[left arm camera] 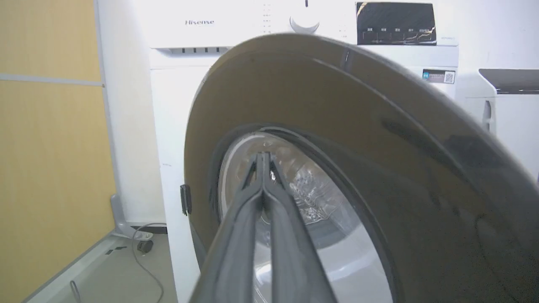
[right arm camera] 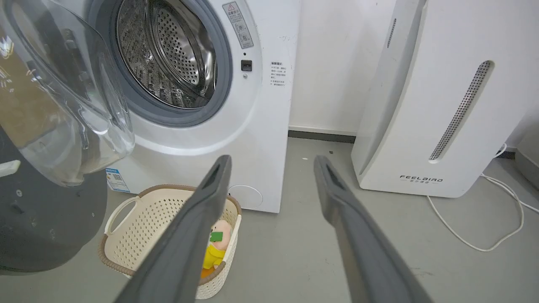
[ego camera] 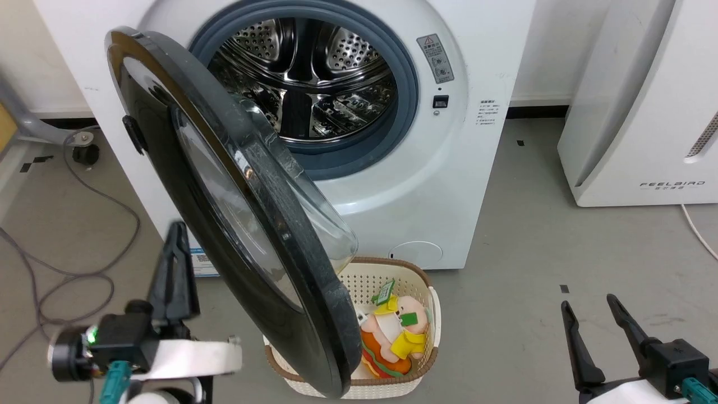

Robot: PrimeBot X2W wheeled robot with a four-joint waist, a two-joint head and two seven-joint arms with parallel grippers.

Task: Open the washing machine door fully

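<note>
Grey floor [ego camera: 533, 252] fronts the washing machine [ego camera: 404, 185]; its door [ego camera: 224, 185] stands half-swung off its left side. Your left gripper [ego camera: 178, 230] is clenched empty (outside the door); your right gripper [ego camera: 589, 303] is spread over open floor right of the machine.

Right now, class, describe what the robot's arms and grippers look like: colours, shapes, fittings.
The left gripper and right gripper each have two long, tapering dark grey fingers on a boxy black base, with a teal connector beside it and a white forearm shell. The left also shows a small green light.
</note>
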